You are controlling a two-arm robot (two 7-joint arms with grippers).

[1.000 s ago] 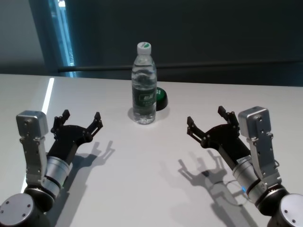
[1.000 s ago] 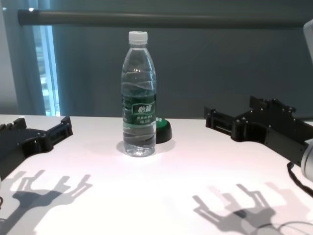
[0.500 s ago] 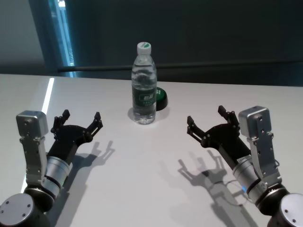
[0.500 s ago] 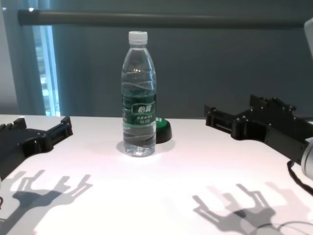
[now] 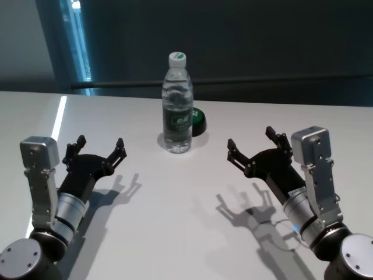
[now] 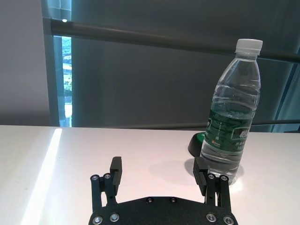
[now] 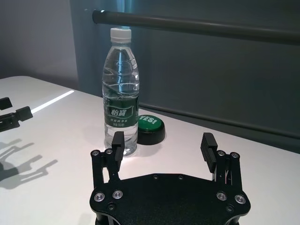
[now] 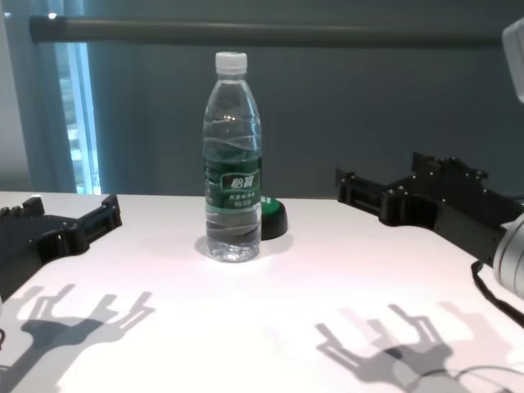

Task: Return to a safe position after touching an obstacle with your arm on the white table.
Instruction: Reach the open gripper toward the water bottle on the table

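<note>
Close to the robot, the left gripper [image 5: 100, 149] and the right gripper [image 5: 255, 146] hang low over the white table [image 5: 175, 221], jaws spread wide and holding nothing. Farther back stands the obstacle [image 5: 177, 104], upright, well apart from both, with a green puck [image 5: 198, 121] just behind it. It looks tall, thin and smooth, so it may tip easily; grab it around the middle

The bottle [image 5: 177, 104] stands on the tabletop [image 5: 175, 210], a puck [image 5: 198, 121] just behind it. The left gripper [image 5: 100, 149] and right gripper [image 5: 252, 146] hover nearer, either side.
</note>
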